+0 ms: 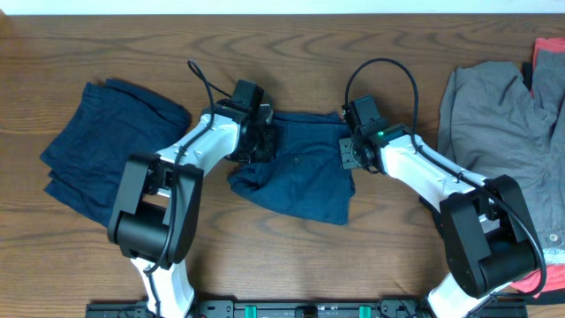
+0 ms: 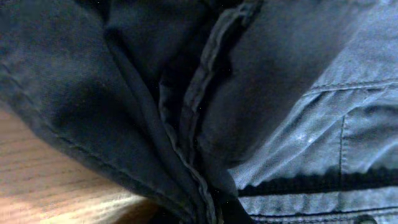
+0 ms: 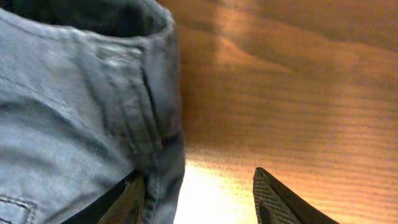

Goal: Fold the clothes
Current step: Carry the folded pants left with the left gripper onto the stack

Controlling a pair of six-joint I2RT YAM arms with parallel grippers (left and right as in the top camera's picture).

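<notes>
— Between the fingers (image 3: pixel 280 199) of the right gripper (image 3: pixel 196 177), what lies there?
— One edge of the navy garment (image 3: pixel 74 112). A thick stitched band with a rolled hem comes down past the left-hand finger and partly covers it. The other finger stands well apart over bare wooden table (image 3: pixel 298 74). The fingers are spread wide and clamp nothing.
— How does the cloth look from above?
— The navy garment (image 1: pixel 300 177) is dark blue and denim-like. It lies rumpled at the middle of the table between the two arms, narrower at the far edge and widening toward the near one, with a small dark spot near its centre. The right gripper (image 1: pixel 350 150) sits at its right edge and the left gripper (image 1: pixel 258 137) at its left edge, where the fabric is bunched and darker.
— And the left fingers?
— In the left wrist view the navy garment (image 2: pixel 280 93) fills the frame: deep folds, a puckered seam running downward, and paler panels with straight stitch lines like a pocket. The fingers are nearly closed, most likely on the cloth.
— What lies out past the fingers?
— Beyond the left gripper lies a folded navy pile (image 1: pixel 106 163). Beyond the right gripper lies a grey garment (image 1: pixel 494 115), with a red cloth (image 1: pixel 549 57) at the table's edge.
</notes>
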